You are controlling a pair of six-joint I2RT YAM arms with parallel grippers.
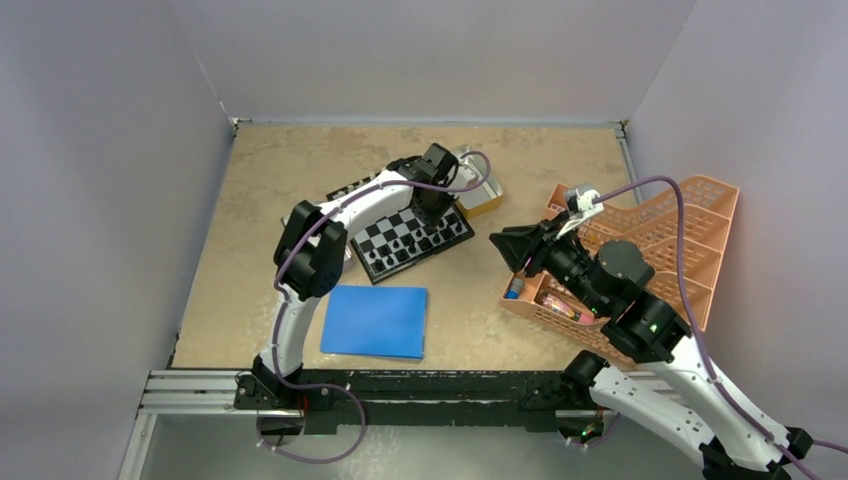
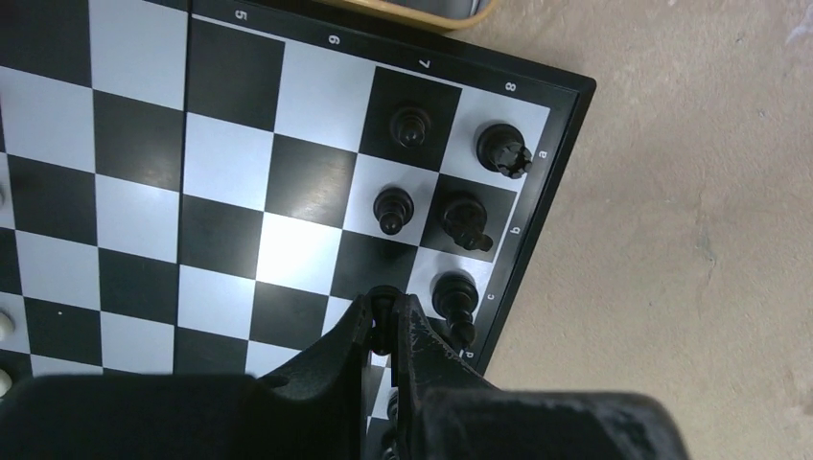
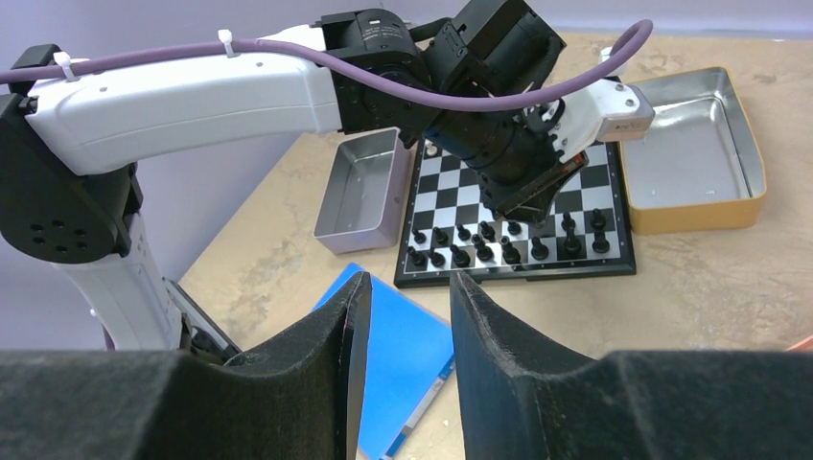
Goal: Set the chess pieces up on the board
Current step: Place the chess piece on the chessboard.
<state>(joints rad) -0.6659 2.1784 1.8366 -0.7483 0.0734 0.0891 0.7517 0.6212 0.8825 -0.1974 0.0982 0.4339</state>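
Left gripper (image 2: 383, 324) pinched together on one small black piece (image 2: 383, 296), low over the board (image 1: 395, 250) near its lettered edge. Other black chess pieces (image 2: 460, 220) stand on the two end rows just beside it. Right gripper (image 3: 403, 302) has fingers apart with nothing between them, raised above the surface (image 1: 260, 180) off to the board's side.

The small chessboard (image 1: 385, 252) lies flat and skewed on the table, black-bordered with black and silver-grey squares. Black pieces (image 3: 484, 251) stand upright in two rows along one edge. One black piece (image 2: 383, 295) is pinched in the left gripper (image 2: 383, 312) at the second row. White pieces (image 2: 5, 328) peek in at the far side
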